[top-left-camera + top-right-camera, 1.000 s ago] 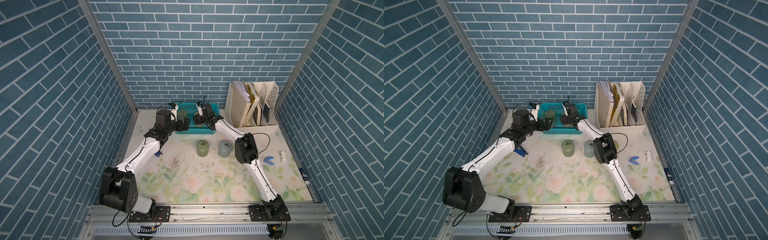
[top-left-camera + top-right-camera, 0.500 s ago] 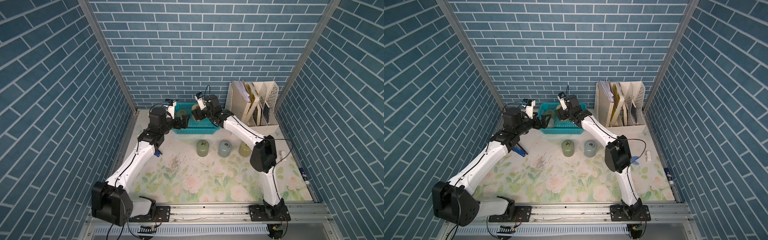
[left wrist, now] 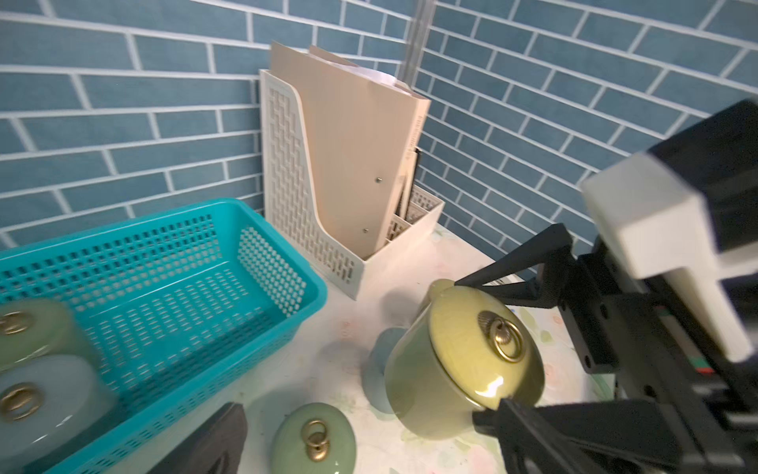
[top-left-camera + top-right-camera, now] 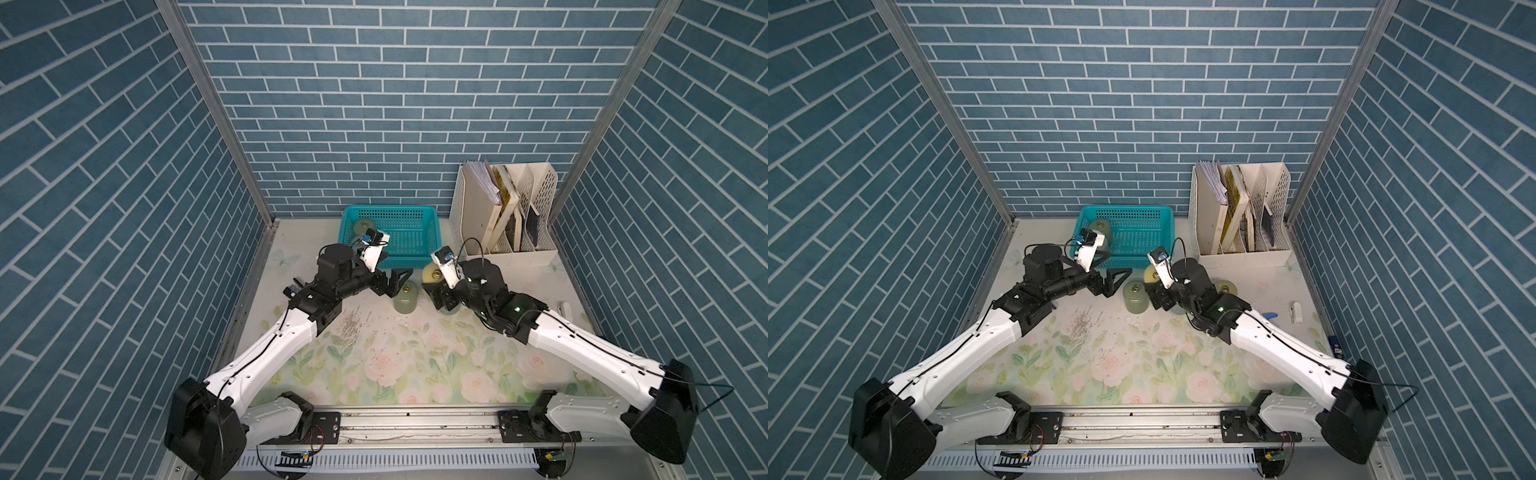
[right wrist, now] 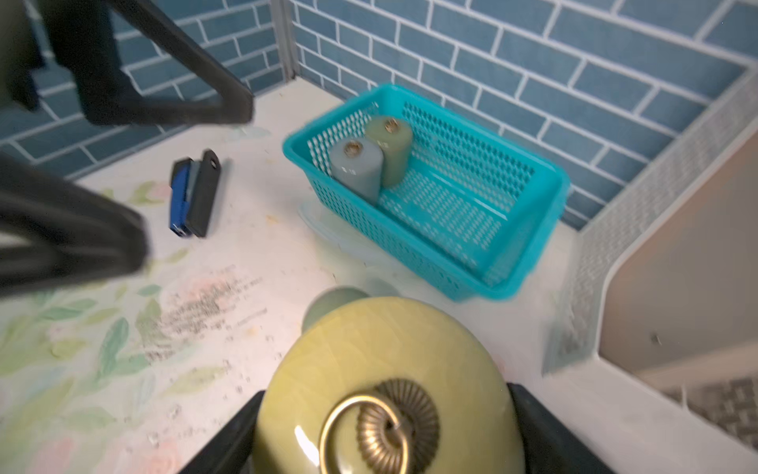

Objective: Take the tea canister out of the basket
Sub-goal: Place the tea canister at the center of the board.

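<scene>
Between the right fingers (image 4: 433, 296) we see the tea canister (image 3: 443, 369), yellow-green with a brass ring on its lid. One finger presses on each side of it, and it sits tilted in that grip. The canister is outside the basket (image 4: 395, 218). The teal basket stands on the tabletop (image 4: 374, 361) beyond these fingertips, apart from the canister, with bare tabletop between them. Under the held canister we make out part of a pale blue canister (image 3: 375, 381); we cannot tell whether the two touch.

The left fingers (image 4: 400, 276) are spread wide with nothing between them. Just beside them a green canister (image 4: 404, 299) stands upright on the tabletop, between the two sets of fingers; we cannot tell whether a finger touches it.

Inside the basket, at the end nearer the left fingers, a grey canister (image 5: 357, 168) and an olive canister (image 5: 389, 143) stand touching each other.

Past the right fingers, next to the basket, the cream file rack (image 3: 295, 172) holds folders upright. A blue and black stapler (image 5: 192, 197) lies flat on the tabletop, past the left fingers and well apart from the right ones.
</scene>
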You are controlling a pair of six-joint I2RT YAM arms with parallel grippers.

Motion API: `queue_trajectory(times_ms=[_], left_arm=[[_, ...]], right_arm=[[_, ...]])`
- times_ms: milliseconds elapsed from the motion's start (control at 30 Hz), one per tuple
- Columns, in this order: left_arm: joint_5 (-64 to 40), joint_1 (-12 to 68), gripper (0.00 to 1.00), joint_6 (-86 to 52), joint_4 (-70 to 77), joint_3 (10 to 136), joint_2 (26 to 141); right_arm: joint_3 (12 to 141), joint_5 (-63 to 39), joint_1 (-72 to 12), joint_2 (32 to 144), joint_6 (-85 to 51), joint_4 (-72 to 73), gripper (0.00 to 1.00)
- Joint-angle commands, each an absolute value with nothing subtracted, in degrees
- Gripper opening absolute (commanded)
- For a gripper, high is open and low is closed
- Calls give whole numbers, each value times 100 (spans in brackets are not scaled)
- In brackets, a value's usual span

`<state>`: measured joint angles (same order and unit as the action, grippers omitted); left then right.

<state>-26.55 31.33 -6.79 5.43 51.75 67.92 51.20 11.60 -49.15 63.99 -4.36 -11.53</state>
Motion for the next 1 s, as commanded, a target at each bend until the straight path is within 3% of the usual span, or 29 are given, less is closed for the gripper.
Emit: queue_trajectory(times_ms=[0, 200, 500, 967], left_arm=[[-2844, 3378, 100, -589, 1041, 4946, 6681], [-2837, 3715, 100, -605, 1134, 5036, 7030], [-3094, 4052, 100, -922, 1901, 5229, 7884], [-2935, 4438, 100, -1019, 1707, 5401, 8200]], right_arm=[[4556, 2263, -4990, 5408, -1450, -1320, 0], [3745, 3147, -5062, 4301, -2583, -2287, 0], [2720, 4040, -5058, 4082, -4302, -2429, 0], [1760, 4599, -5060, 3498, -4959, -2277, 0]])
